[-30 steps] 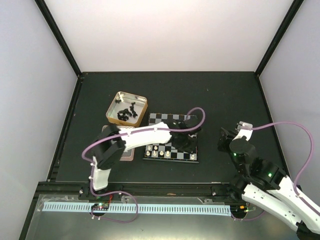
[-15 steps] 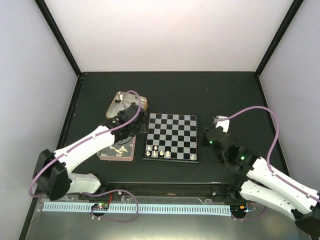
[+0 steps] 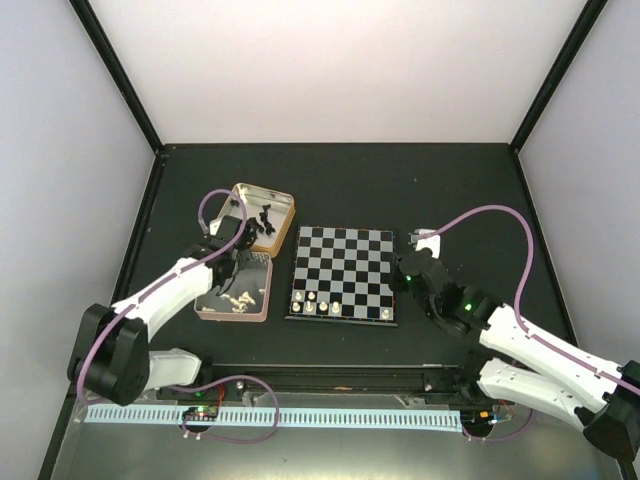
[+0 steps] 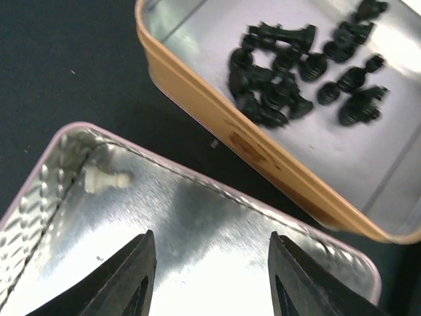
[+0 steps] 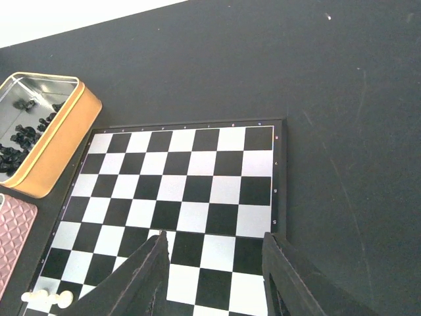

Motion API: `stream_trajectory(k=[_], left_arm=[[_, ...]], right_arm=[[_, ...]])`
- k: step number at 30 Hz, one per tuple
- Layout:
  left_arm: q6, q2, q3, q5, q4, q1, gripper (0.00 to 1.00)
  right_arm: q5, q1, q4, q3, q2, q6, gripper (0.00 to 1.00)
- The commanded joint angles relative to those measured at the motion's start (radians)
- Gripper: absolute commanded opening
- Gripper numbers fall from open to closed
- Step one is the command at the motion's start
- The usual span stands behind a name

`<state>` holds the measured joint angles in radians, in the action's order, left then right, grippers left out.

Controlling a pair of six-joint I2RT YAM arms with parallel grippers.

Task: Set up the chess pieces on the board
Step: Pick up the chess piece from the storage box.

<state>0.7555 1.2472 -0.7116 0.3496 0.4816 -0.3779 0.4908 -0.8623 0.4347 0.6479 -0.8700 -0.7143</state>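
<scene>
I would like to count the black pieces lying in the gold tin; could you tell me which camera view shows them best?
The left wrist view: the black pieces lie close up, heaped in the gold tin. The top view shows only tiny dark specks; the right wrist view catches a few at its left edge.

— Can you name the black pieces (image 4: 299, 72) in the gold tin (image 4: 223, 125)?
— No. They lie in a blurred heap, and the tin runs off the top and right edges
— The cream piece (image 4: 105, 178) in the pink tin (image 4: 197, 217)?
— Too blurred to name
— And the board (image 5: 191, 191) from the right wrist?
— Its near rows are cut off below, and the cream pieces (image 5: 60, 299) barely show at that edge. From above they are too small to tell apart
</scene>
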Motion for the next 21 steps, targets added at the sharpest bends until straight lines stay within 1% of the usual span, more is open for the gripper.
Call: stream_trajectory(k=[1, 5, 7, 9, 14, 18, 21], left_arm=[[-0.071, 0.079, -0.012, -0.039, -0.081, 0.081, 0.5], [-0.09, 0.18, -0.074, -0.106, -0.037, 0.137, 0.54], [-0.092, 0.227, -0.095, -0.119, -0.027, 0.162, 0.53], [-0.091, 0.254, -0.107, -0.137, -0.025, 0.184, 0.5], [-0.098, 0.265, -0.109, -0.169, -0.045, 0.223, 0.43], [-0.114, 0.275, -0.127, -0.141, -0.024, 0.236, 0.38], [-0.117, 0.288, -0.147, -0.095, 0.015, 0.238, 0.35]], right_arm=[[0.005, 0.004, -0.031, 0.004, 0.002, 0.03, 0.4], [0.002, 0.004, -0.024, 0.002, -0.007, 0.036, 0.4], [-0.001, 0.003, -0.024, 0.001, -0.01, 0.031, 0.39], [-0.005, 0.004, -0.022, 0.002, -0.012, 0.027, 0.39], [-0.002, 0.004, -0.019, 0.004, -0.015, 0.025, 0.39], [-0.003, 0.004, -0.017, 0.007, -0.02, 0.023, 0.39], [-0.005, 0.004, -0.018, 0.008, -0.024, 0.021, 0.39]])
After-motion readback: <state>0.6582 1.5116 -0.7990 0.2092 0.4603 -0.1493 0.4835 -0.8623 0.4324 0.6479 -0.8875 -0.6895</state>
